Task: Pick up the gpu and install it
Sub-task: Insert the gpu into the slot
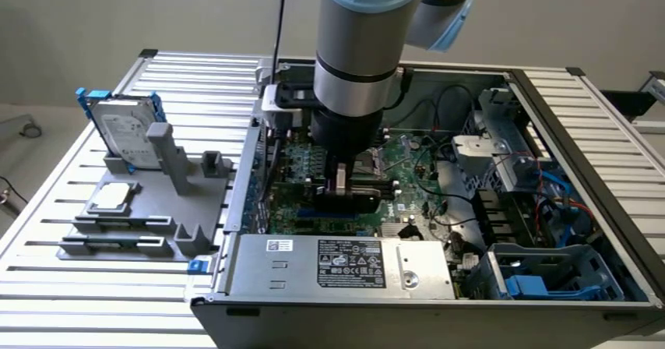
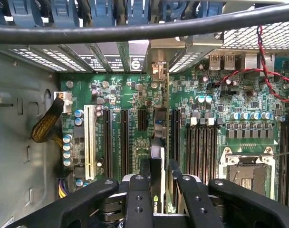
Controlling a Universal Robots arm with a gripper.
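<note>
Arm [image 1: 359,53], a grey cylinder with blue joint caps, is held vertical. The wrist is pointed straight down into the open black-and-silver computer case [image 1: 582,154]. The lower end is sunk below the case rim, over the green motherboard [image 1: 416,170].

Fingers [image 2: 137,194], black metal bars with screw holes, are set narrow and closed on the gpu [image 2: 157,135], a thin flat card with a green board face and a black shroud. The card is gripped by its two faces and is seen edge-on.

Wrist view:
- The card is lined up with the long black expansion slots [image 2: 124,137].
- Its silver end bracket is turned toward the case's perforated rear wall.
- A white slot [image 2: 90,137] and an open square CPU socket [image 2: 246,173] are seen to either side.
- A thick black cable [image 2: 135,31] is draped across the near field.
- Whether the card edge is seated in a slot cannot be told.

Exterior view:
- The gpu [image 1: 353,202] is seen as a dark block under the fingers [image 1: 338,179].
- The case is set on a ribbed aluminium counter [image 1: 62,287].
- A grey plastic fixture [image 1: 135,236] is stood on the counter at the exterior view's left.
- The fixture carries a silver hard drive in a blue frame [image 1: 124,131] and a small square silver chip [image 1: 112,197].
- A silver power supply box [image 1: 343,263] is mounted along the case's near edge.
</note>
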